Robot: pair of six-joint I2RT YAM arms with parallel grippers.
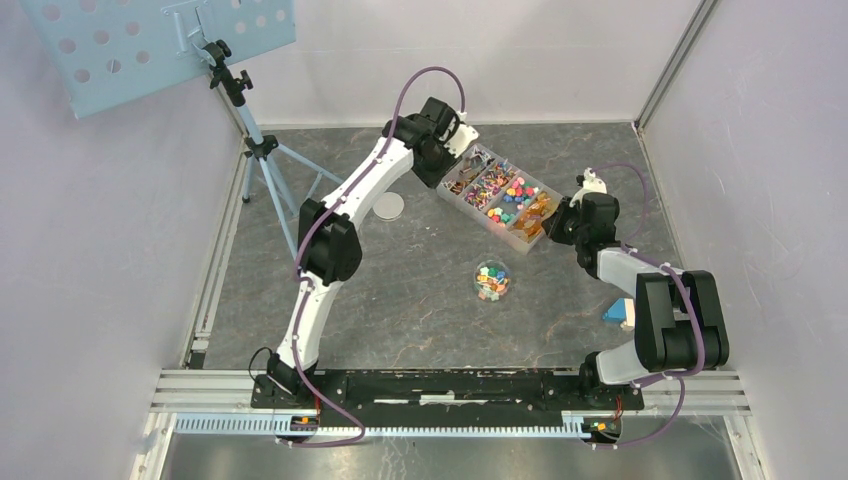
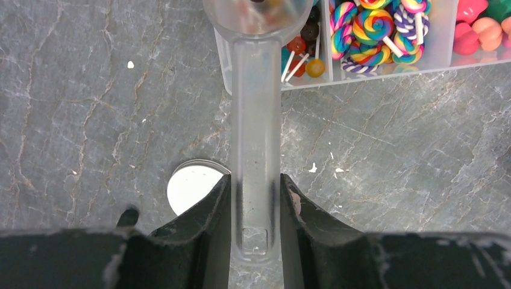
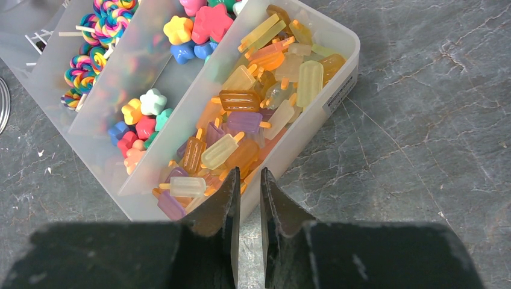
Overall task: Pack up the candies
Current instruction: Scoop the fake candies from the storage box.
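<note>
- Worktop point(image 1: 400, 300), top view: 2 arms, 1 tray point(image 3: 313, 120) with 4 compartments at 1 o'clock, 1 jar point(image 1: 476, 279) at 6 o'clock of the tray, 1 grey lid point(image 1: 388, 207) at 9 o'clock of the tray.
- Candies point(image 3: 241, 120): most lie in the tray, sorted by kind into its 4 compartments (ball lollipops, swirl lollipops, flower shapes, ice-lolly shapes). They are too many to count. A smaller mixed lot sits in the jar.
- Left end effector point(image 2: 256, 183): clamped on the handle of 1 clear scoop point(image 2: 256, 108). The scoop's bowl hangs over the ball-lollipop compartment at 12 o'clock in the left wrist view. Whether it carries a load cannot be told.
- Right end effector point(image 3: 248, 180): jaws narrow, with the tray's near wall between them, apparently steadying the tray.
- Progress, as judged: packing is partly done. The jar is part-filled and open, and the lid lies well apart from it.
- Left to do, as judged: further scoops into the jar, then closing it with the lid.
</note>
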